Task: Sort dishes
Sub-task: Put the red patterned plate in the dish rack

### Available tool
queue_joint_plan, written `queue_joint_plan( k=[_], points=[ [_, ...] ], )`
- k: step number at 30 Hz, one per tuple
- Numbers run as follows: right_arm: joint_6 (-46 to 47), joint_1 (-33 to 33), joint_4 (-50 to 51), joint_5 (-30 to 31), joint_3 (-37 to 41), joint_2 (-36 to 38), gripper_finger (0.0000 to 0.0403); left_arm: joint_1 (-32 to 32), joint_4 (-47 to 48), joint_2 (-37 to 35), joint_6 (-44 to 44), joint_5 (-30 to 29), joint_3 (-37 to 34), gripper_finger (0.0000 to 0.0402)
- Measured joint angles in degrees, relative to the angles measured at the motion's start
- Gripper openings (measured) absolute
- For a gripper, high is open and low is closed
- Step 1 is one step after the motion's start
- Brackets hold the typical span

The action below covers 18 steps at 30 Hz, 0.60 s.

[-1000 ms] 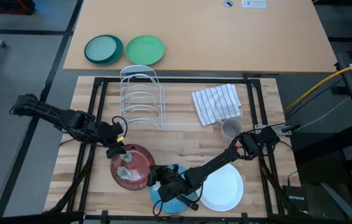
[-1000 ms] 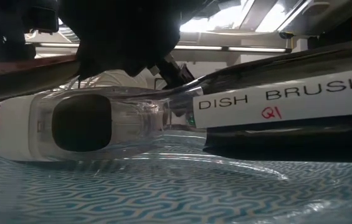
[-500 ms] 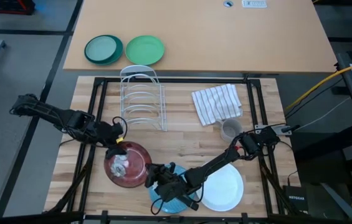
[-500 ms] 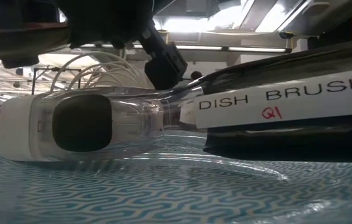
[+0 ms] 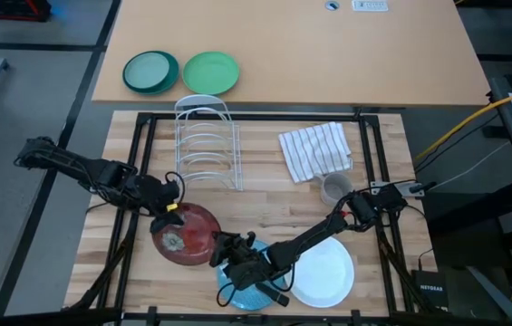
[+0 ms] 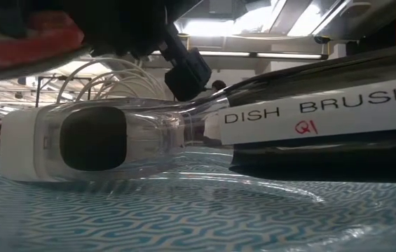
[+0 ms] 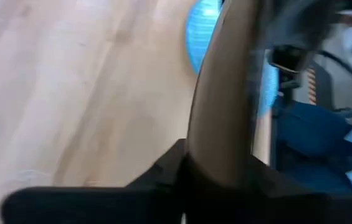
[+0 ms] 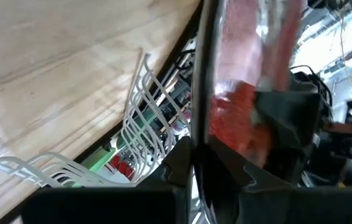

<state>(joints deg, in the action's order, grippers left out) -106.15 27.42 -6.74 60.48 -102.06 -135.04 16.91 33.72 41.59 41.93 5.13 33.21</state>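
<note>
The dark red plate (image 5: 188,237) stands tilted at the near left of the wooden table, with my left gripper (image 5: 172,214) shut on its far-left rim. My right gripper (image 5: 222,246), fingers close together, reaches across the light blue plate (image 5: 254,288) to the red plate's right rim. In the right wrist view that rim (image 8: 204,81) runs straight up from my right gripper (image 8: 191,158). The white plate (image 5: 326,272) lies flat beside the blue one, under my right arm. My left gripper pinches the red plate's rim (image 7: 222,93) on its far-left side between its two fingers, coming from the table's left. The plate stands tilted in the hold. My right gripper meets the plate's right rim (image 8: 202,118) from the table's right. Whether the rim is between the fingers or only against them, I cannot tell.
A dish brush (image 6: 205,129) with a white head and a black handle lies on the blue plate. A white wire rack (image 5: 206,145) stands at the far left, with a striped towel (image 5: 316,149) and a grey cup (image 5: 335,188) to its right. Two green plates (image 5: 181,71) sit on the far table.
My left gripper has shut on the red plate's far-left rim. The plate, which was already held up off the table, has shifted slightly toward the table's left edge and tipped up. My right gripper has risen a little, following the plate's right rim.
</note>
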Motion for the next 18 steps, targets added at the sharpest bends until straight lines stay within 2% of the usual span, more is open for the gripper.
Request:
queue_joint_plan(
  k=[2, 5, 10, 18],
  points=[
    [-0.65, 0.04, 0.05, 0.00, 0.00, 0.00, 0.0034, 0.06, -0.39, -0.14, -0.03, 0.66, 0.07, 0.0035],
    [-1.31, -0.01, -0.11, 0.69, 0.00, 0.00, 0.0047, 0.06, -0.31, -0.10, 0.61, 0.45, 0.11, 0.0035],
    [3.40, -0.13, -1.72, 3.05, 0.00, -0.02, 0.0098, 0.04, -0.38, -0.10, 2.44, -0.49, 0.11, 0.0035],
    [12.00, 0.20, -4.51, 11.88, -0.05, -0.02, 0.0174, -0.05, 0.57, -2.86, 2.49, -4.81, 1.22, 0.0035]
  ],
)
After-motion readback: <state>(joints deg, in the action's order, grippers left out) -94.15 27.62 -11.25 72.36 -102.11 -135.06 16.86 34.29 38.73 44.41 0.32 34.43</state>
